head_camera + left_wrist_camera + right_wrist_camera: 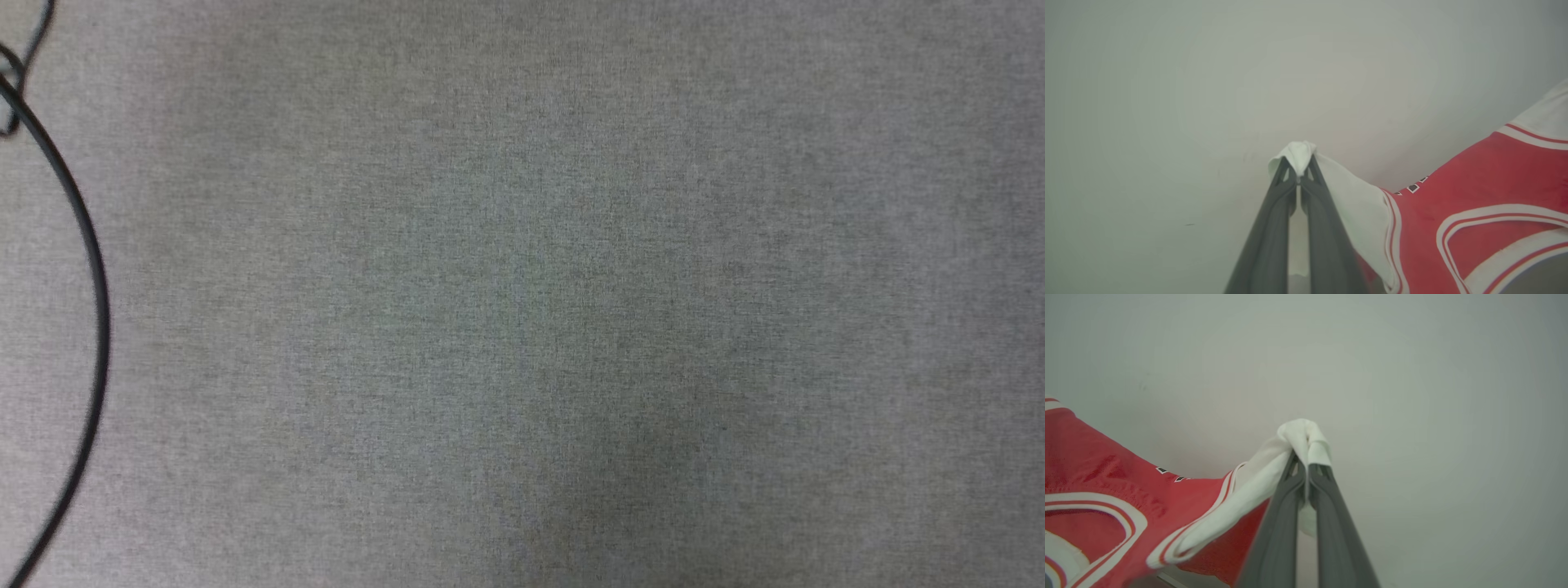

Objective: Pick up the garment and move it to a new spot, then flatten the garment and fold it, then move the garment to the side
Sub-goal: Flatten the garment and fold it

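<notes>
The garment (1474, 192) is a red T-shirt with white sleeves and red-and-white striped trim. In the left wrist view my left gripper (1298, 169) is shut on the tip of one white sleeve, and the red body stretches away to the right. In the right wrist view my right gripper (1305, 459) is shut on the other white sleeve, bunched at the fingertips, with the garment (1106, 473) spreading to the left. The shirt hangs stretched between the two grippers in front of a plain pale surface.
The head view looks down on a grey woven surface (539, 310). A thin black cable (91, 245) curves down its left edge, with a thinner loop of cable (20, 69) at the top left corner.
</notes>
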